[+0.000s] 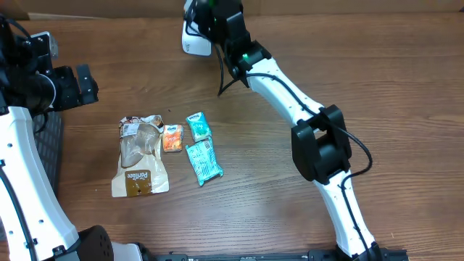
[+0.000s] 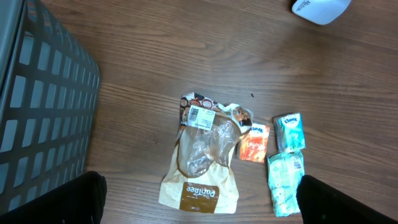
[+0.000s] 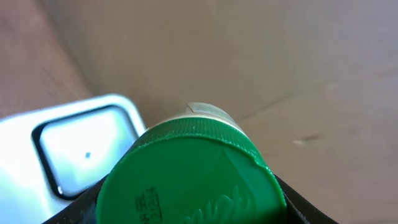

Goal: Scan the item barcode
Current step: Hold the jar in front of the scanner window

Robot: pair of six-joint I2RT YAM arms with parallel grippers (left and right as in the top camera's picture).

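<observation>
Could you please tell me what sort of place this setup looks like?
Most likely a mock shop checkout on a wooden table: a white barcode scanner with a green-capped container held close to it, a snack bag and tissue packs laid out nearby, and a dark mesh basket at one side.

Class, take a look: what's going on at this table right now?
The right hand grips a green-capped container, holding it close to the white scanner at the far edge of the table. The left hand hangs open near the basket, holding nothing. A brown bag, an orange packet and two teal packs lie in the middle.
</observation>
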